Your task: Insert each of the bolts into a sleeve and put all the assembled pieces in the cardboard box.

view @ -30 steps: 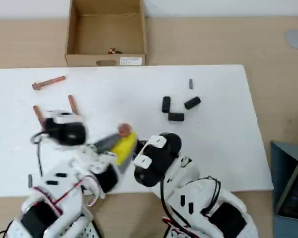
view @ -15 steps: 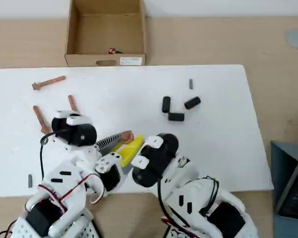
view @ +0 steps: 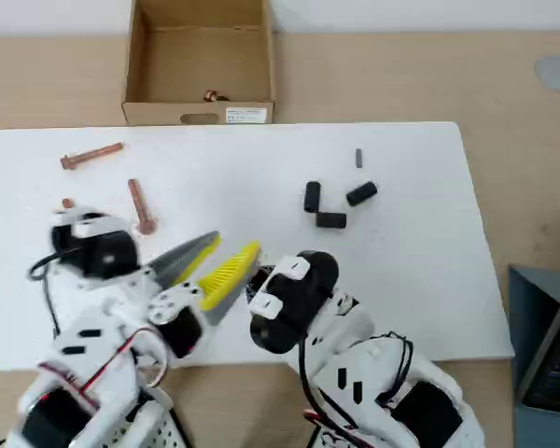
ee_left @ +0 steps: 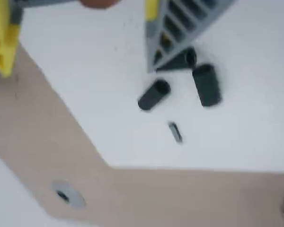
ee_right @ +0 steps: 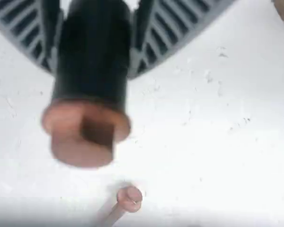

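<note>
My right gripper (ee_right: 92, 61) is shut on a black sleeve (ee_right: 92, 52) with a copper bolt head (ee_right: 85, 135) at its end. From above, the right wrist (view: 289, 299) covers that gripper, near the mat's front edge. Just to its left, my left gripper (view: 235, 244) stands open with nothing between its grey and yellow fingers (ee_left: 2, 42). Three loose black sleeves (view: 331, 207) lie at the mat's middle right, also ahead of the left wrist camera (ee_left: 154, 94). Loose bolts (view: 91, 156) (view: 140, 205) lie at the left. The cardboard box (view: 198, 112) holds one small piece (view: 212, 95).
A small dark pin (view: 358, 158) lies beyond the sleeves. A third bolt (view: 67, 203) peeks out beside the left arm. The white mat (view: 411, 252) has free room at the right. A grey disc (view: 558, 71) sits on the wooden table, far right.
The left gripper held a bolt by the right gripper; it has now opened and drawn back to the left. The bolt stays in the sleeve that the right gripper holds.
</note>
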